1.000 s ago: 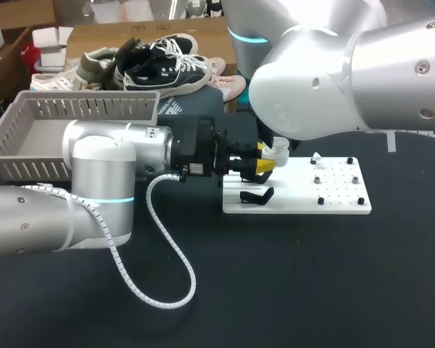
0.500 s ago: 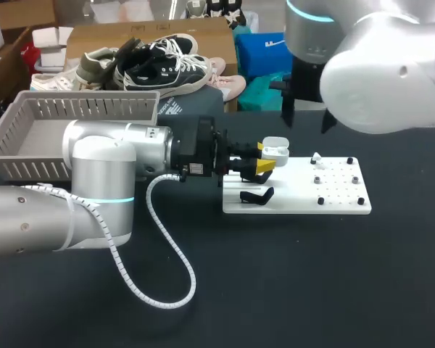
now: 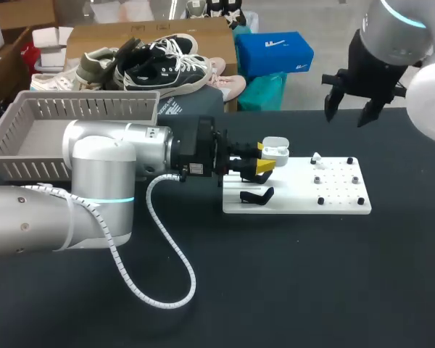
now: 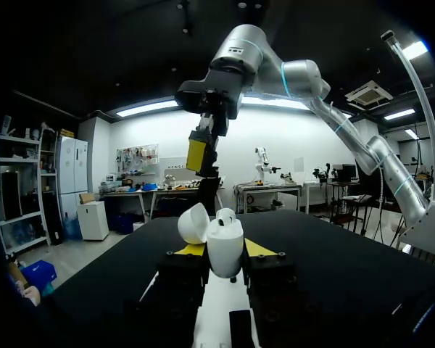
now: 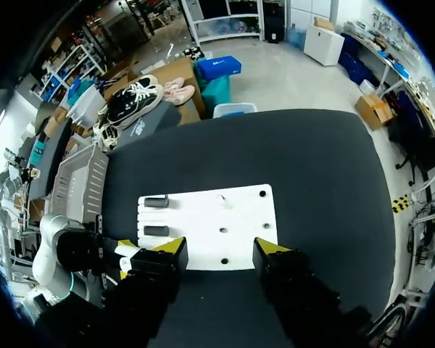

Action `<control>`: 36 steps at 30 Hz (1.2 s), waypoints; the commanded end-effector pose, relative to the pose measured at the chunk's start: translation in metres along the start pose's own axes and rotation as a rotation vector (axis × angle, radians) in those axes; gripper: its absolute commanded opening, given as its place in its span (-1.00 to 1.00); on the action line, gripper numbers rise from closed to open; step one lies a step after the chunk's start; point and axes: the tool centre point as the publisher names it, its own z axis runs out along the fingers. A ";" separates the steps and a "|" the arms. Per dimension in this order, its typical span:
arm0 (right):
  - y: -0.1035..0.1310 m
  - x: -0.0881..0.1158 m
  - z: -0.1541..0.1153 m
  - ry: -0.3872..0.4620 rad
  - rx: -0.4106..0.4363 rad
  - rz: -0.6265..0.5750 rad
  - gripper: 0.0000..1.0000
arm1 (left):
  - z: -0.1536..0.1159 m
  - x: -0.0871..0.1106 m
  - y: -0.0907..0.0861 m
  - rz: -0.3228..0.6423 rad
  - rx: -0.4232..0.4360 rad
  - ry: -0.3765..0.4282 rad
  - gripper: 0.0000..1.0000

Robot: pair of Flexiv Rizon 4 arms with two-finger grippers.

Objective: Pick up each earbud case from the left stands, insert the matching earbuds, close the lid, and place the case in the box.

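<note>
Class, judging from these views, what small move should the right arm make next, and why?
Probably lower the right gripper toward the small white earbud on the white board. The gripper is open, empty and high above the table, while the left gripper holds the case with its lid open.

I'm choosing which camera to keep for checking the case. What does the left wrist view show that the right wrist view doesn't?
Only the left wrist view: a close view of the case with its lid open, clamped in the left gripper, and the right gripper hanging in the air ahead of it. Only the right wrist view: the white board seen from above, two black stands on it, the grey basket past the board, and the right gripper's own open fingers. Both: the black table and the case.
</note>
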 end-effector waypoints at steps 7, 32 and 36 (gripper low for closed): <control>0.001 -0.015 0.043 0.035 -0.004 -0.020 0.28 | 0.000 0.001 0.000 0.001 0.000 -0.002 -1.00; -0.010 -0.014 0.118 0.104 0.050 0.206 0.08 | 0.000 0.001 0.000 0.001 0.000 -0.002 -1.00; -0.010 -0.010 0.124 0.105 0.043 0.217 0.04 | 0.000 0.001 0.000 0.001 0.000 -0.002 -1.00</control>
